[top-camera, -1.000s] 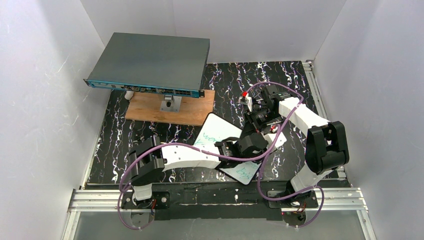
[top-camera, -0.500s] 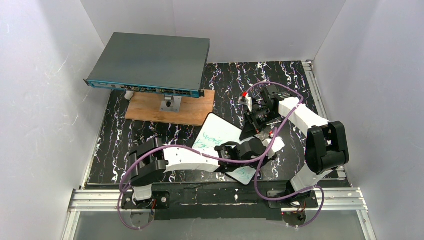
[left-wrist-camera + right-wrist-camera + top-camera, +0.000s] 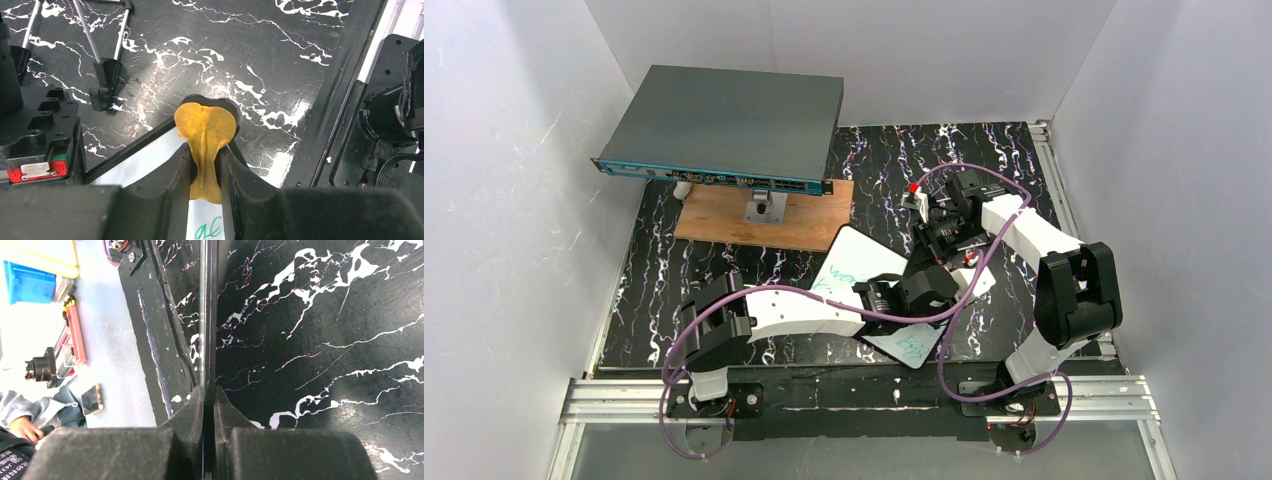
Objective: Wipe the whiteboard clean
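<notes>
Top external view: the whiteboard is seen lying slantwise on the black marbled table, just near of the wooden plank. Since half a second ago the left gripper has been carried back up the board from its near end, so a wiping stroke is judged under way. Green writing is left at both ends. A yellow sponge-like eraser is pinched between the left fingers. The right gripper is clamped on the board's thin edge. The board's middle is hidden under the left wrist, so what is erased there cannot be told.
</notes>
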